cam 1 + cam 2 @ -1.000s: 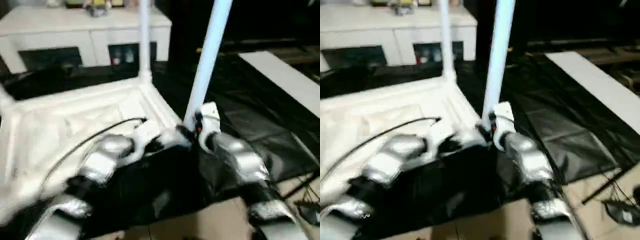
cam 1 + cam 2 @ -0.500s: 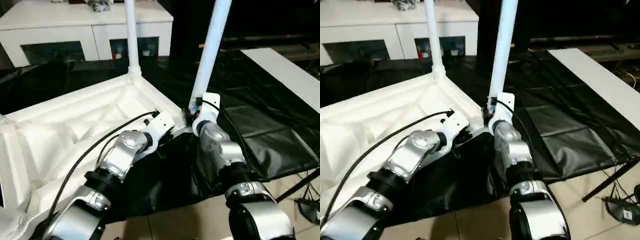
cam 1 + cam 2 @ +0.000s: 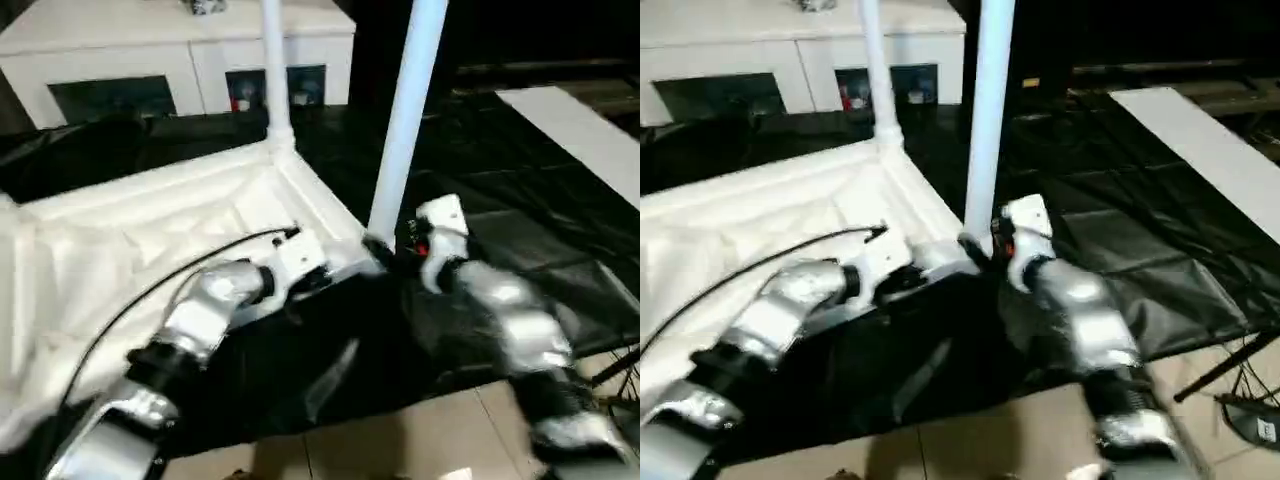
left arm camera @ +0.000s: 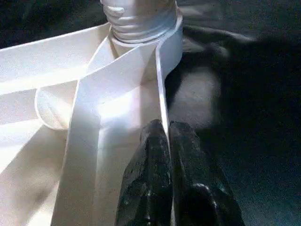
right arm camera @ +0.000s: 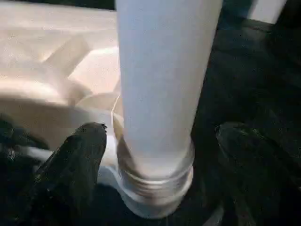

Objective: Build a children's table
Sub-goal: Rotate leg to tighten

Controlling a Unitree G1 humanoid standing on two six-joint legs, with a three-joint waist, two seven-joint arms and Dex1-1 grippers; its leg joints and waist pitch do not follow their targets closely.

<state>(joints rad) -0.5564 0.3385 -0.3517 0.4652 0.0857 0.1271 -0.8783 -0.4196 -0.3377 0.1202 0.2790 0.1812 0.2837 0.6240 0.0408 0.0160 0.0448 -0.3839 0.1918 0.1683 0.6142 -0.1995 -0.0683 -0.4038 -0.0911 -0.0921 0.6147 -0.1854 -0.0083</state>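
The children's table lies upside down, its ribbed white top (image 3: 150,230) on a black sheet. Two white legs stand upright in its corners, a near one (image 3: 405,120) and a far one (image 3: 273,70). My left gripper (image 4: 163,136) is shut on the thin rim of the top, just short of the near leg's socket (image 4: 141,28). My right gripper (image 5: 160,136) is open around the base of the near leg (image 5: 164,70). Its two black fingers (image 5: 80,160) stand apart on either side of the threaded end, not pressing on it.
A white cabinet (image 3: 150,60) with glass-fronted compartments stands behind the table. A white board (image 3: 585,135) lies at the right on the black sheet (image 3: 520,220). A stand and cables (image 3: 1240,400) lie on the tiled floor at the near right.
The camera has shifted. My right forearm has swung out to the right and its wrist sits slightly farther from the near leg. The left gripper keeps its hold on the rim.
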